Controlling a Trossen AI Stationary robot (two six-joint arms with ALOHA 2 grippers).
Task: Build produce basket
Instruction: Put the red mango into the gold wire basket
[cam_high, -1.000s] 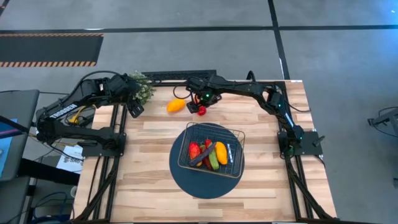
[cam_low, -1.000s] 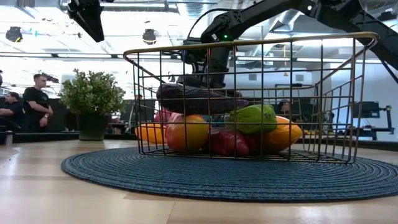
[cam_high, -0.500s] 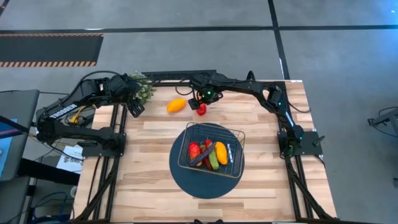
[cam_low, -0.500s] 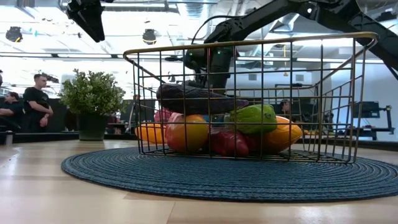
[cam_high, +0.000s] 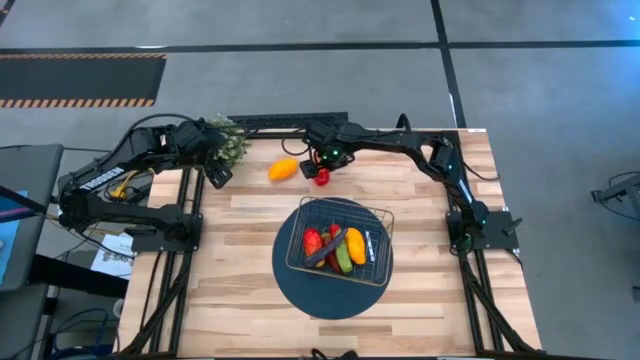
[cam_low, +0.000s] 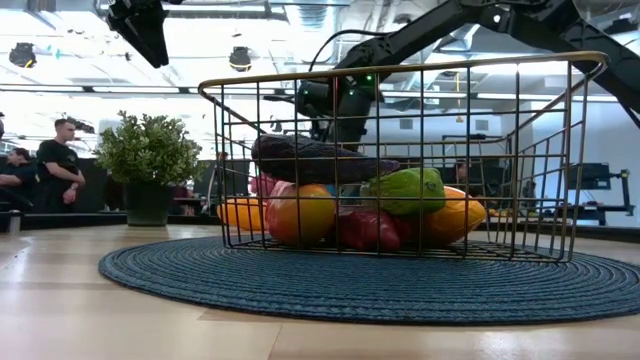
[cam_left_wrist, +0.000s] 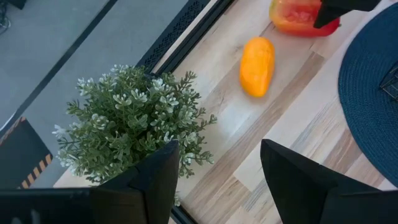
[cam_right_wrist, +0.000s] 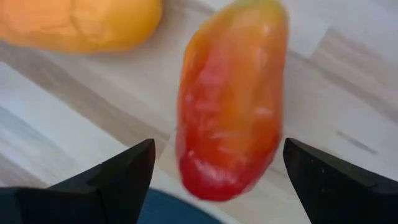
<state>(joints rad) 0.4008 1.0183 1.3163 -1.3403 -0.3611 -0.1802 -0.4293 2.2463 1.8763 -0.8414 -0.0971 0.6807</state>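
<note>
The wire basket (cam_high: 378, 222) stands on a round dark-blue mat (cam_high: 300, 285) and holds several vegetables (cam_high: 338, 247), among them a dark purple one (cam_low: 315, 158) and a green one (cam_low: 405, 190). A red-orange pepper (cam_right_wrist: 230, 106) and an orange pepper (cam_high: 283, 169) lie on the wood near the table's far edge. My right gripper (cam_right_wrist: 219, 149) is open just above the red-orange pepper (cam_high: 321, 177), one finger on each side, not touching it. My left gripper (cam_high: 215, 176) is open and empty beside the potted plant (cam_high: 228, 140).
The bushy potted plant (cam_left_wrist: 134, 127) stands at the far left corner, close to my left gripper (cam_left_wrist: 219, 149). The orange pepper (cam_left_wrist: 256, 65) lies between the plant and the red-orange pepper (cam_left_wrist: 301, 15). People stand in the room behind the table (cam_low: 60, 165).
My right gripper has stayed over the red-orange pepper with small sideways shifts and has come down slightly. The pepper lies where it was on the table.
</note>
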